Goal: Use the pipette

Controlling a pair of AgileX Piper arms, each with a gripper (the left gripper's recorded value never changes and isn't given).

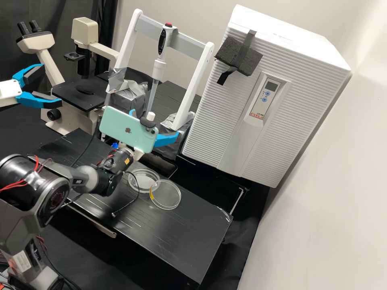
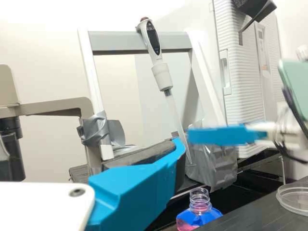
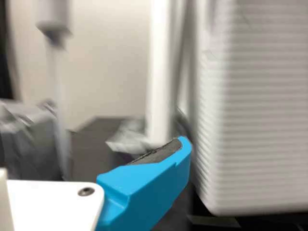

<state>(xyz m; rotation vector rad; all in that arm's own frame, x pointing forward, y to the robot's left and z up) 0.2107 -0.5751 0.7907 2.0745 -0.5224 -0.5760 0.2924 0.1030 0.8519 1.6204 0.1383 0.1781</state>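
Blue fingers of the right gripper stood spread and empty beside the lower shaft of the pipette, which hung upright in its white stand; a sound grasp, I judged, meant rising to the thick upper body and closing squarely. The left gripper hung open and empty by the microscope, while the stand's posts, the white cabinet and two petri dishes crowded the approach.

Cream wall right; black bench; white ribbed cabinet; dark curtain behind.
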